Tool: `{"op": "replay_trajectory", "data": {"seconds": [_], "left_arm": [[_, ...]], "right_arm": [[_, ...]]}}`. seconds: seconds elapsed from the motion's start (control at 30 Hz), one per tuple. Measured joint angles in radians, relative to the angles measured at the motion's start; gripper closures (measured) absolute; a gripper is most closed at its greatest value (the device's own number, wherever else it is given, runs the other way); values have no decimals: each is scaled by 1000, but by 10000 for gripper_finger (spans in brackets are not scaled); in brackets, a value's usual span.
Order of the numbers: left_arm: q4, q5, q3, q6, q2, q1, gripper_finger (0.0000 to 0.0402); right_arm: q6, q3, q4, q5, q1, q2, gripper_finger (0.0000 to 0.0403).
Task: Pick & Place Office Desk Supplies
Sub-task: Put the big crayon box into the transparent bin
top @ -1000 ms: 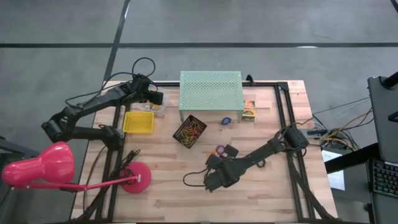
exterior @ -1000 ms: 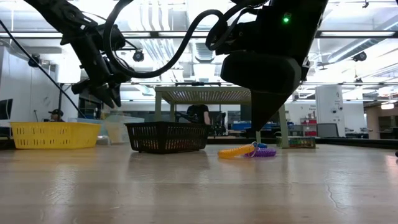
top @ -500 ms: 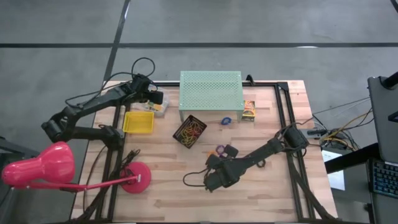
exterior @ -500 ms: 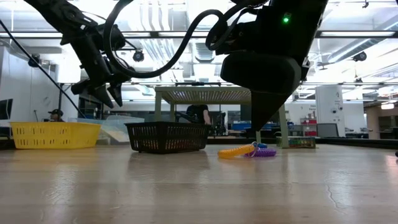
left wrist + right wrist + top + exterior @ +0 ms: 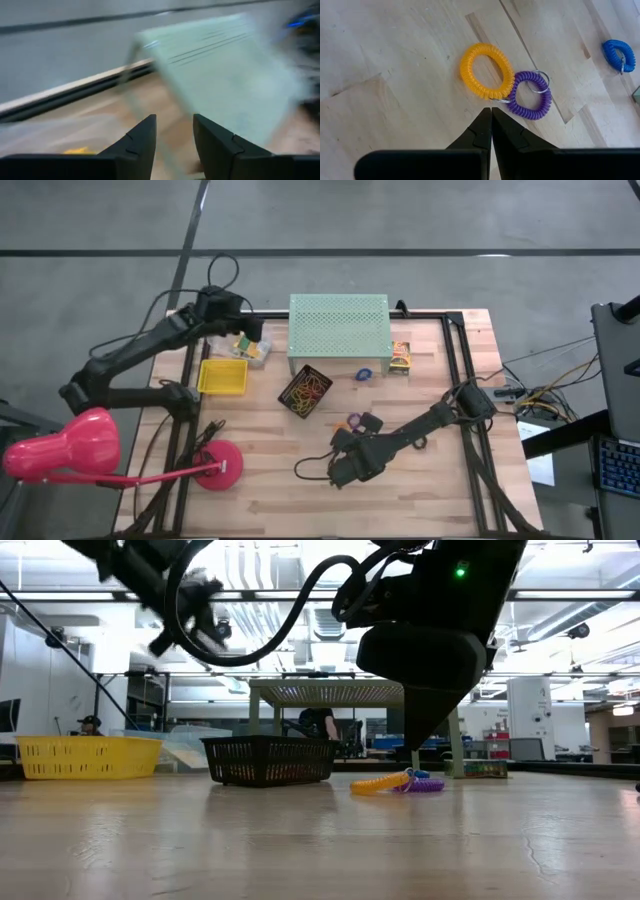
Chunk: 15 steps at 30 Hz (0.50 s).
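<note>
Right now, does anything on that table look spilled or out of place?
Mostly tidy. The yellow coil band and purple coil band lie loose on the bare wood, hooked by a key ring, outside the black basket. A blue coil band also lies alone nearby.

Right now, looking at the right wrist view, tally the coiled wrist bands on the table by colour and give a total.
Orange coil band: 1
Purple coil band: 1
Blue coil band: 1
Total: 3
</note>
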Motion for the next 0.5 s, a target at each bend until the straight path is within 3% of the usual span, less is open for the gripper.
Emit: {"op": "replay_trajectory", "data": {"seconds": [0.23, 0.5], "left_arm": [[2, 42, 63, -22, -162, -133, 282], [48, -12, -6, -3, -324, -458, 283]], "right_arm": [[0, 0, 0, 0, 1, 0, 394], [1, 0, 2, 2, 1, 0, 394]]}}
